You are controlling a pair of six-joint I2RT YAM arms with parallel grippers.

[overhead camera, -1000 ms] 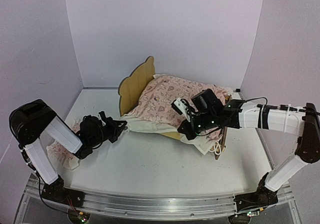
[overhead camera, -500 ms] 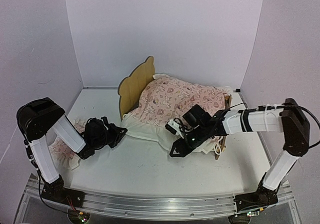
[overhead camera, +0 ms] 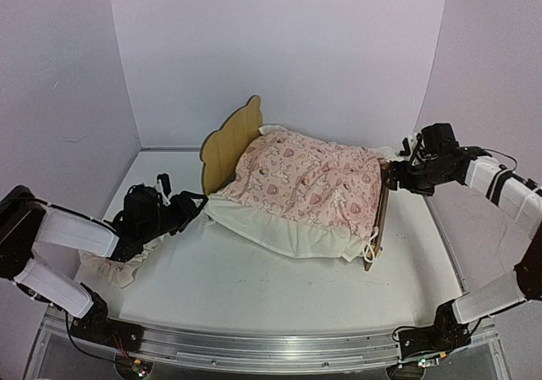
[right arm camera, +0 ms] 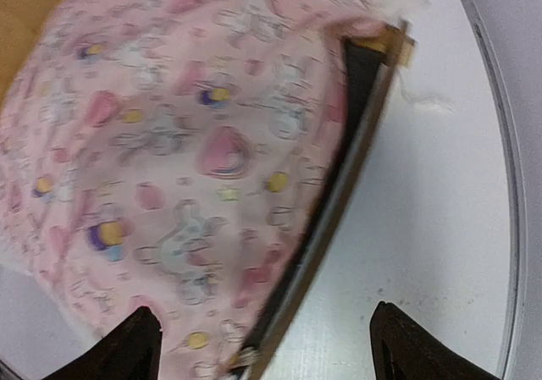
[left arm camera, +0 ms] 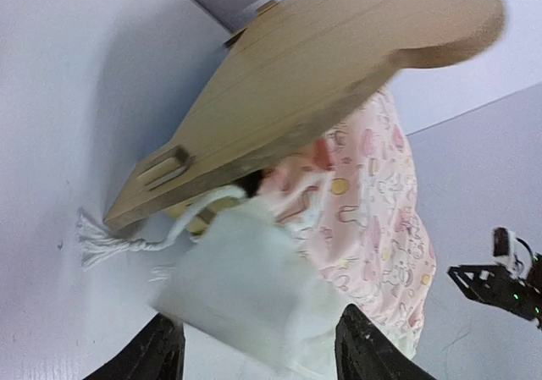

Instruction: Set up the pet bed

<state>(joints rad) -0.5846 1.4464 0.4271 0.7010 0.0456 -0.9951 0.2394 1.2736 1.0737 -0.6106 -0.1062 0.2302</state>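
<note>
Basically, the pet bed (overhead camera: 227,147) sits mid-table, headboard (left arm camera: 322,84) to the left, footboard (overhead camera: 380,215) to the right, w/ the pink blanket (overhead camera: 305,177) draped over it so the mattress pad is hidden.

Handling, judged by looks: the frame is thin plywood, so prob. light and stiff. It would likely slide on the smooth table (overhead camera: 254,295) if pushed, and the slotted panels may rack if squeezed hard. Best holds are the board edges, i.e. the footboard's top edge or the headboard's lower corner, where two fingers can straddle the thickness. The blanket is soft and limp w/ a white ruffle (overhead camera: 279,232). It needs pinching at a hem or corner, and it will drag rather than lift flat.

Nearest, the pink pillow (overhead camera: 106,266) lies on the table under the left forearm, not on the bed.

The left gripper (overhead camera: 185,204) is low over the table, just beside the headboard's near corner. In the wrist view its fingers (left arm camera: 161,355) stand wide apart, w/ the ruffle corner ahead and partly between them. The view is blurred, but nothing looks pinched, so I read it as holding nothing.

Farther back, the right gripper (overhead camera: 396,175) hangs by the footboard's far end. Its fingers (right arm camera: 140,346) are spread wide above the footboard edge and blanket, gripping nothing and apparently touching nothing.
</note>
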